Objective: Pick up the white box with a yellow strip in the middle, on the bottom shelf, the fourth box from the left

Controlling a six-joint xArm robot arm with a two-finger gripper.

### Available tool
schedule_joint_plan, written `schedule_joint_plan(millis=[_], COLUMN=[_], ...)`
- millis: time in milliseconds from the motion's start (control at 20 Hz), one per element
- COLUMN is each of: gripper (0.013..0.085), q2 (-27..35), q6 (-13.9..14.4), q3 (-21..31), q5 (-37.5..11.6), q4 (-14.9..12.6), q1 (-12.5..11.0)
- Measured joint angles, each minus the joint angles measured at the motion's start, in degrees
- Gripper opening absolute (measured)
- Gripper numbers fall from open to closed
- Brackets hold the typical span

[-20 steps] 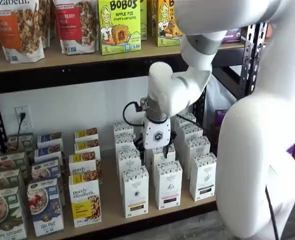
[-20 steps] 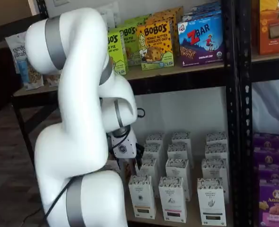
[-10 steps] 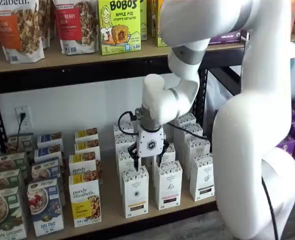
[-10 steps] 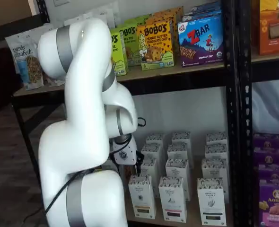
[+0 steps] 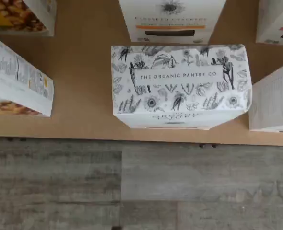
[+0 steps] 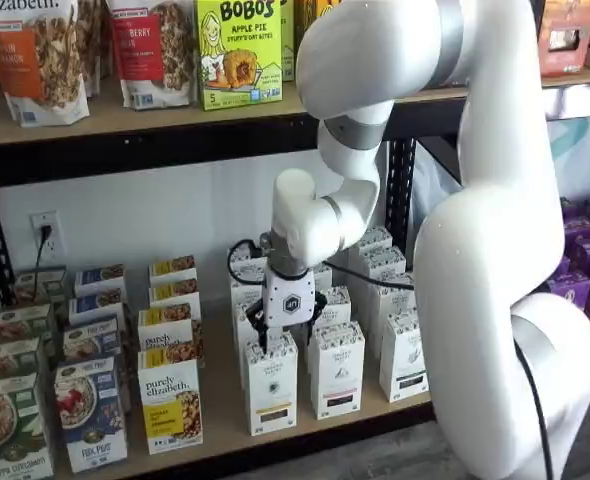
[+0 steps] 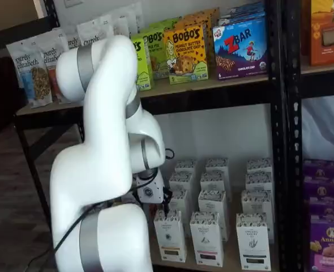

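Note:
The white box [image 6: 272, 390] stands at the front of the bottom shelf [image 6: 220, 400], with a speckled top band and a yellow strip low on its front. It also shows in a shelf view [image 7: 170, 237]. The wrist view looks straight down on its flowered top [image 5: 180, 79], printed "THE ORGANIC PANTRY CO.", near the board's front edge [image 5: 84, 120]. My gripper [image 6: 287, 331] hangs just above this box's top, with its black fingers apart, open and empty. In a shelf view [image 7: 158, 199] it is partly hidden by my arm.
White cartons with dark strips [image 6: 337, 370] stand right of the box, and more rows stand behind it. A purely elizabeth box [image 6: 170, 405] stands to its left. Bobo's boxes [image 6: 238, 50] are on the upper board. Grey plank floor [image 5: 132, 187] lies below the shelf edge.
My gripper has moved left and down, from above the second column of white cartons to just over the front white box with the yellow strip. The boxes have not moved.

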Motion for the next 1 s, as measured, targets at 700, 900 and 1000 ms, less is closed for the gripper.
schedule_joint_plan(millis=[700, 900, 1000], gripper=[0.085, 0.085, 0.085], q2=[9.2, 10.5, 11.0], q6=[1.4, 2.3, 2.0], q3=[-9.4, -10.9, -11.5], q5=[-0.2, 0.0, 0.0], q4=[-1.6, -2.8, -2.9], q1=[-0.1, -0.4, -0.7])
